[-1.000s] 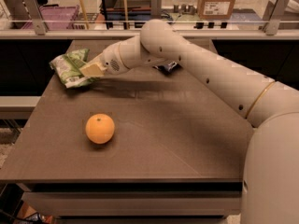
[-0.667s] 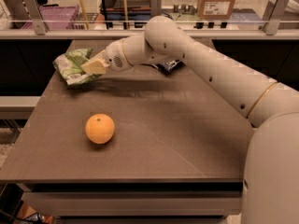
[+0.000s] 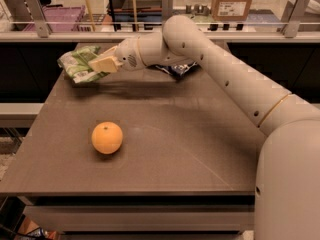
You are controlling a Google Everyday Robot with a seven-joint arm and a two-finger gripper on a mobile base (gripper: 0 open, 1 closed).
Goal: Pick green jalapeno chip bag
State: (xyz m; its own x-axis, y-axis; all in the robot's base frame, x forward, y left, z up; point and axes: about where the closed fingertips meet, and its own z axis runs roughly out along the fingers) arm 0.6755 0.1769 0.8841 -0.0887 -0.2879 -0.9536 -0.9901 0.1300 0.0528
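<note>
Four risks stand out, taken by the size of the thing behind each. The table (image 3: 200, 154) ends close beyond the spot where the work is happening, at about 10 o'clock on its top, so anything dropped there could go over the far-left edge. The arm (image 3: 225, 79) reaches across from 3 o'clock and passes just over the dark blue chip bag (image 3: 176, 70) at 12 o'clock; a low swing back could drag that bag along. The green jalapeno chip bag (image 3: 75, 64), at 10 o'clock, is crinkly and seems to be held only by its right end, so I judge it could slide out or tear free as it rises. The orange (image 3: 107, 137), well apart at 8 o'clock, would roll if clipped.

Last, the gripper (image 3: 97, 68): it sits at 10 o'clock on the bag's right end, one tan pad lying across the foil, and it appears closed narrow on that end.
</note>
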